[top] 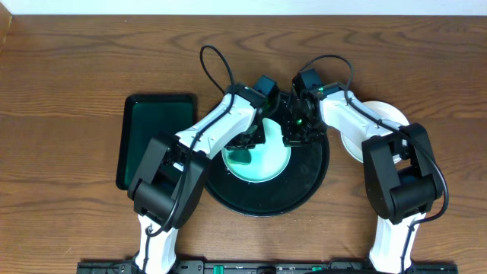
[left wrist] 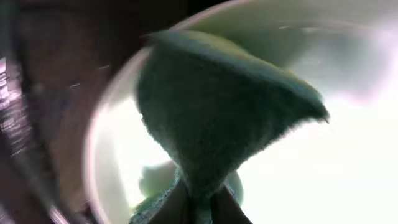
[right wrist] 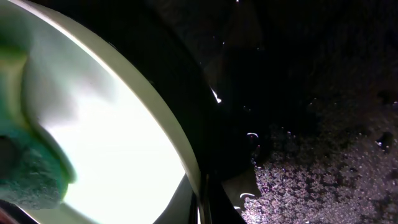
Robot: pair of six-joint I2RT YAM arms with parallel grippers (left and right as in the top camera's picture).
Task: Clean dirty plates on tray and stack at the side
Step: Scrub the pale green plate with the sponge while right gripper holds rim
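Your inventory:
- Mint plate (top: 268, 164): on the tray (top: 306, 183), centre.
- Left gripper (left wrist: 198, 210): clamped on a green cloth (left wrist: 211, 112), which lies on that plate.
- Right gripper (top: 295, 137): at the plate's right rim; you cannot tell its grip.
- White plate (top: 384, 114): on the table (top: 76, 76), right of the tray.

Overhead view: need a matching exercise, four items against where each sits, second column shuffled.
Items:
1. green cloth
2. mint plate
3. rectangular green tray
4. white plate

Places:
A. on the table, right of the black tray
B. directly on the black tray
C. on the table, left of the black tray
D. on top of the mint plate

Pairs: 1-D, 2-B, 3-C, 4-A.
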